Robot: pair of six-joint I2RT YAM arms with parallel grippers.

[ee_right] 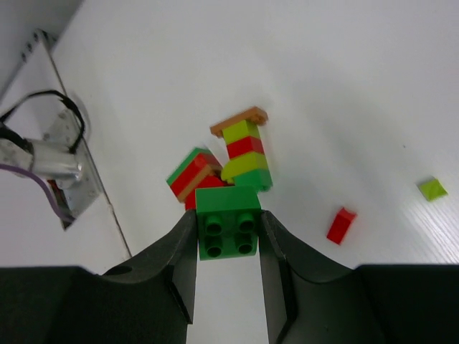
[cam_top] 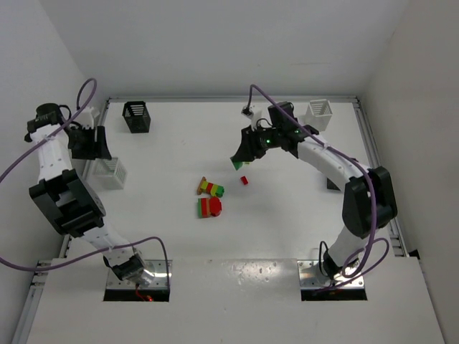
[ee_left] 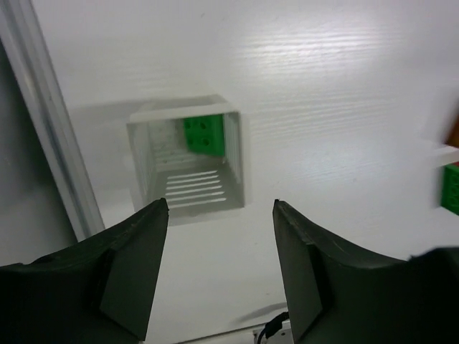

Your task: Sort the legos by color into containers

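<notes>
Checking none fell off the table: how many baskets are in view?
3. One black basket in the far left corner; left white basket by the left edge; right white basket in the far right corner. A dark shape behind the right arm may be a fourth.
</notes>
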